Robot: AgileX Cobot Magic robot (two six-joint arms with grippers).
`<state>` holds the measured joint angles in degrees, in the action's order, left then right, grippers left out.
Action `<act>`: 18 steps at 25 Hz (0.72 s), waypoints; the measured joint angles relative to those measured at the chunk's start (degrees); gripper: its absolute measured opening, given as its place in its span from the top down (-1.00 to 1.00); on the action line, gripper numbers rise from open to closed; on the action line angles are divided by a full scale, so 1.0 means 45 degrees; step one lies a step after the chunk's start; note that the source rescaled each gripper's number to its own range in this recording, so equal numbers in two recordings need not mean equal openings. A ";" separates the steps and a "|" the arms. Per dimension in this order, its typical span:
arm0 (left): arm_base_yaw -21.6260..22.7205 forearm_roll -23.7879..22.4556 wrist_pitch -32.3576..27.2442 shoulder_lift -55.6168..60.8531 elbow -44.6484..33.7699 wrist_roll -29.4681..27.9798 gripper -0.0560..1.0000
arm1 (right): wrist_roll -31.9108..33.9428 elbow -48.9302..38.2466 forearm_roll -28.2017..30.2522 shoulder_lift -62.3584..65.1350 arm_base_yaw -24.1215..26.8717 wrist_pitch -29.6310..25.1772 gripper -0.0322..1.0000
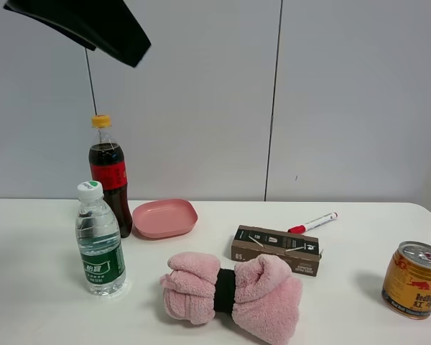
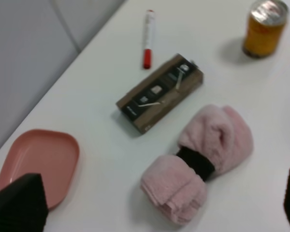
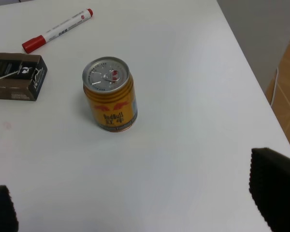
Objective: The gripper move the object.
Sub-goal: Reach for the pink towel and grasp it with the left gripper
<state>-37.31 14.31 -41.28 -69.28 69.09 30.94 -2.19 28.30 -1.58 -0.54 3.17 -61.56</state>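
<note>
Two pincers are seen spread wide and empty: the left pincer [image 2: 162,203] is held high to the left of the pink towel roll [image 1: 194,287], the right pincer [image 3: 137,200] above the can [image 3: 109,94]. The roll is laid on the surface [image 1: 43,316], with the brown box [image 1: 276,251] just beside it at 1 o'clock and the water bottle [image 1: 99,244] at 9 o'clock. Were only one fluffy end pinched, the roll would probably sag or be dragged from its black band [image 1: 225,290]; the box could be knocked by a descent drifting toward 1 o'clock.

The fluffy pink towel [image 1: 266,287], rolled and cinched into a bow by a black band [image 1: 224,290], is laid on the table [image 1: 43,316] beside the brown box [image 1: 276,250]; the left gripper [image 2: 156,200] is held wide, apart.
</note>
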 joint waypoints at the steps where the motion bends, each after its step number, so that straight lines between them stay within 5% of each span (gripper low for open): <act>1: -0.0332 -0.0170 0.0006 -0.0143 0.0000 0.0228 -1.00 | 0.0000 0.0000 0.0000 0.0000 0.0000 0.0000 -1.00; 12: -0.2704 -0.0703 0.0021 -0.1576 0.0085 0.1673 -1.00 | 0.0000 0.0000 0.0000 0.0000 0.0000 0.0000 -1.00; 18: -0.3346 -0.2513 -0.0200 -0.2792 0.0085 0.1673 -1.00 | 0.0000 0.0000 0.0000 0.0000 0.0000 0.0000 -1.00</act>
<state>-52.37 3.00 -42.18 -81.85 69.47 38.46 -2.19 28.30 -1.58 -0.54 3.17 -61.56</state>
